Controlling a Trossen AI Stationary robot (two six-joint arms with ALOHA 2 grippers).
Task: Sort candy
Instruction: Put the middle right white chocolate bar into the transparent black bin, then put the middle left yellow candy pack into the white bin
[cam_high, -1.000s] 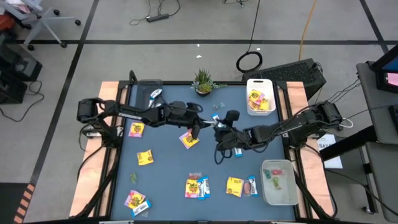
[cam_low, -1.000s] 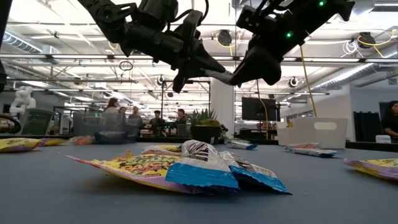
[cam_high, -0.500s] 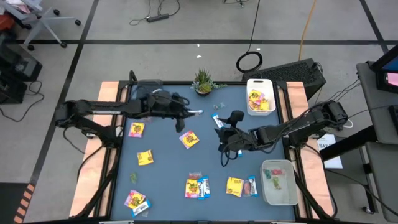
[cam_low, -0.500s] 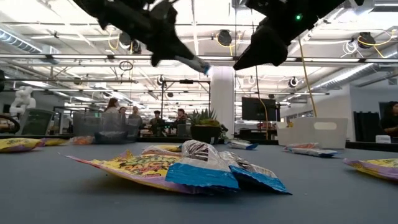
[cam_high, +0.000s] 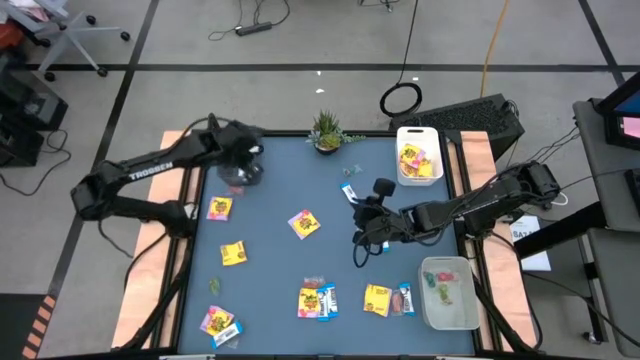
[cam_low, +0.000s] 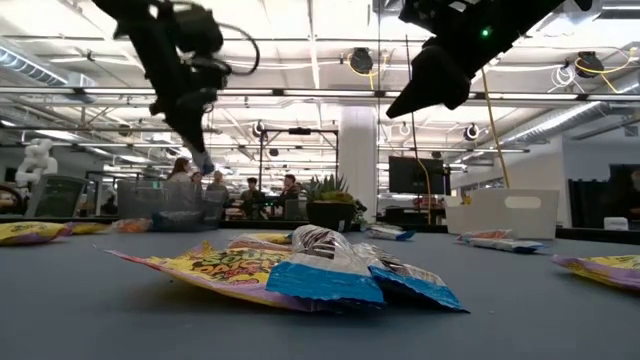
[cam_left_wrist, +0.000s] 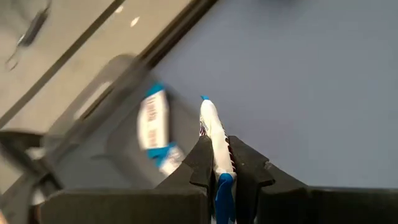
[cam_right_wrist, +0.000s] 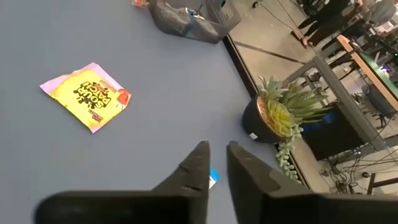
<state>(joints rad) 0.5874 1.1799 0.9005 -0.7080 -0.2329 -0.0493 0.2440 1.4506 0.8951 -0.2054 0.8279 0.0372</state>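
My left gripper (cam_high: 238, 172) is at the table's far left, above a clear bin (cam_high: 243, 160), shut on a slim blue-and-white bar (cam_left_wrist: 210, 121). Another blue-and-white bar (cam_left_wrist: 152, 124) lies in that bin. My right gripper (cam_high: 362, 236) hangs right of the table's middle, slightly open and empty (cam_right_wrist: 217, 149). Yellow packets lie flat on the blue table: one in the middle (cam_high: 304, 223), two at the left (cam_high: 219, 208) (cam_high: 233, 253), and several along the near edge (cam_high: 318, 300). In the low view my left gripper (cam_low: 200, 150) points down and my right gripper (cam_low: 405, 98) is high. My left gripper pinches the bar between its two fingers at the bar's blue end (cam_left_wrist: 219, 163). The bar runs along the fingers and its white length sticks out past the tips. The fingers point down from above. The bar is lifted clear, and its free end (cam_low: 205, 165) is over the clear bin.
A white bin (cam_high: 417, 155) with yellow packets stands at the far right. A clear bin (cam_high: 448, 292) with small pieces stands at the near right. A potted plant (cam_high: 326, 130) is at the far edge. A blue bar (cam_high: 350, 192) lies near my right gripper.
My left gripper has carried the blue-and-white bar from the table's middle, where both grippers met at it, toward the far left corner over the clear bin, and has tipped to point down. My right gripper has parted from the bar and drawn slightly toward the right edge.
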